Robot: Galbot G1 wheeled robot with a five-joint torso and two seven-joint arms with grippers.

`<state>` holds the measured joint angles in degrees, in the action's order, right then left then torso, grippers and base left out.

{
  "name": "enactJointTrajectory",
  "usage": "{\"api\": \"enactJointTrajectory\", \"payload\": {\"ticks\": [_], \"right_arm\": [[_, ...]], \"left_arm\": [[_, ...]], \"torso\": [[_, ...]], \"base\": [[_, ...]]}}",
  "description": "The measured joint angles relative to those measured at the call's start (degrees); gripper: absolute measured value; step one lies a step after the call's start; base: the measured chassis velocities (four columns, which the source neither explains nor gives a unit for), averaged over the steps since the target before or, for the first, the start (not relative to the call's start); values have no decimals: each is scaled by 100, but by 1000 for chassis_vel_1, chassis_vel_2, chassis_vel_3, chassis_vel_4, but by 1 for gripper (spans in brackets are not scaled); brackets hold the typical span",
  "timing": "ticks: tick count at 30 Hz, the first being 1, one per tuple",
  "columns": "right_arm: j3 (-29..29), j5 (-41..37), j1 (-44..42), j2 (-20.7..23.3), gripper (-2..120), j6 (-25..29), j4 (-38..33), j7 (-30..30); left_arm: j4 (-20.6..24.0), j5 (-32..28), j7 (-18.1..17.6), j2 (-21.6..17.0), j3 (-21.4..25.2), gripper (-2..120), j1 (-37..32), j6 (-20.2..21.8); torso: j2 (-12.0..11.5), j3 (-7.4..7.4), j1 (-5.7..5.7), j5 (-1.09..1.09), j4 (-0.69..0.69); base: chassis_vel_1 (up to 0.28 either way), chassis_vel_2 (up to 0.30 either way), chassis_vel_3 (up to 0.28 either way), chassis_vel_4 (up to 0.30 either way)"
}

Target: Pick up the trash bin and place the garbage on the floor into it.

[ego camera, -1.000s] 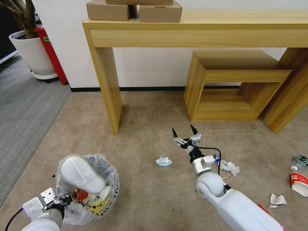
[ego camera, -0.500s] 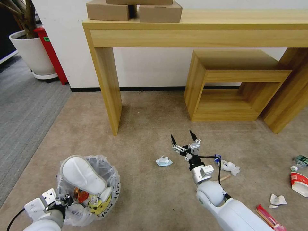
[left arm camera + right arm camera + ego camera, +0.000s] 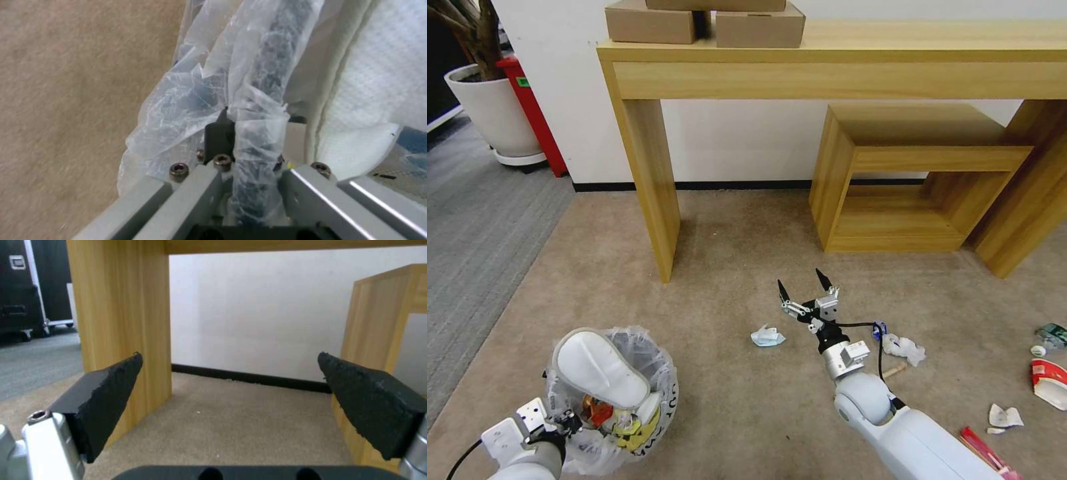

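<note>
Head view puts the right gripper (image 3: 802, 288) out over the floor (image 3: 727, 400), its two black fingers spread wide with nothing between them, tips aimed toward the wall and the wooden table leg (image 3: 650, 180). Right wrist view confirms it: both black pads (image 3: 106, 396) stand far apart, bare carpet and the white wall showing through the gap, the table leg to one side and the low wooden shelf unit (image 3: 378, 336) to the other. Crumpled paper (image 3: 768, 335) with a blue tint lies just beside that gripper on the robot's left, and a second white wad (image 3: 904, 347) lies near the arm on its right with a wooden stick (image 3: 895, 369) close by. Left gripper (image 3: 564, 421) sits at the near rim of the trash bin (image 3: 627, 427), and the left wrist view shows its fingers clamped together on the bag-wrapped rim (image 3: 262, 133), one dark fingertip (image 3: 219, 133) pressed against the crinkled plastic. Inside the bin a white slipper (image 3: 602, 370) lies tilted across the opening, with orange and yellow wrappers (image 3: 620, 419) beneath it. Farther to the robot's right, well apart from both grippers, a red-white paper bowl (image 3: 1050, 381), a green-label bottle (image 3: 1052, 333), a torn white scrap (image 3: 1004, 416) and a red wrapper (image 3: 987, 453) rest on the carpet. Open carpet stretches between the bin and the right arm.
</note>
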<state>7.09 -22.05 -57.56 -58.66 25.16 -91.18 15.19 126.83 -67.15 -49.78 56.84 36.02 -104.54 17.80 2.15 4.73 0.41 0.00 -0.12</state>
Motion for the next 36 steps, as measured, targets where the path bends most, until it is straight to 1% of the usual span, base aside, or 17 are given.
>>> {"api": "enactJointTrajectory", "payload": {"ticks": [9,12,15,18,19,21,23,25,27,28,30,31,35,36], "right_arm": [[252,-188,229,-107,100,307,309,-192],[262,-152,275,-138,100,295,367,-144],[284,-91,381,-136,100,156,447,14],[402,-120,545,84,100,-210,526,21],[402,-120,545,84,100,-210,526,21],[722,-284,713,367,100,-322,748,-228],[782,-298,750,407,100,-337,804,-290],[1199,-374,991,674,100,-465,1188,-695],[1260,-430,1010,729,100,-544,1219,-768],[1393,-659,989,883,100,-797,1220,-895],[1454,-827,955,1008,100,-1031,1191,-1014],[1451,-798,953,1037,100,-1073,1204,-1071],[1420,-679,923,1068,100,-1027,1245,-1151],[1376,-547,848,1146,100,-900,1252,-1232]], "left_arm": [[-101,-6,18,9,-3,0,76,-8],[-116,-29,22,-4,2,0,101,-9],[-136,-96,7,-42,9,0,144,-11],[-163,-119,1,-68,2,0,165,-11],[-163,-119,1,-68,2,0,165,-11],[-191,-122,0,-84,-14,0,178,-12],[-196,-122,0,-88,-17,0,182,-12],[-222,-122,2,-116,-61,0,224,-12],[-232,-127,0,-133,-86,0,250,-13],[-288,-159,-10,-223,-200,0,378,-16],[-326,-162,-12,-262,-253,0,408,-22],[-339,-151,-7,-262,-252,0,391,-27],[-346,-146,10,-262,-250,0,378,-28],[-346,-141,30,-259,-243,0,361,-29]], "torso": [[-1,4,4,0,0],[-1,3,4,1,0],[0,1,2,1,0],[0,0,0,1,0],[0,0,0,1,0],[0,0,0,1,0],[0,0,0,1,-1],[0,1,0,3,1],[0,1,0,3,2],[-1,1,0,4,0],[0,0,0,3,-5],[0,0,0,2,-2],[0,0,0,3,1],[0,1,0,2,2]], "base": [[-173,174,167,-169],[-75,108,78,-98],[0,0,0,0],[53,-47,-46,27],[41,-44,-52,22],[0,0,0,0],[0,0,0,0],[0,0,0,0],[0,0,0,0],[0,0,0,0],[0,0,0,0],[0,0,0,0],[0,0,0,0],[0,0,0,0]]}}
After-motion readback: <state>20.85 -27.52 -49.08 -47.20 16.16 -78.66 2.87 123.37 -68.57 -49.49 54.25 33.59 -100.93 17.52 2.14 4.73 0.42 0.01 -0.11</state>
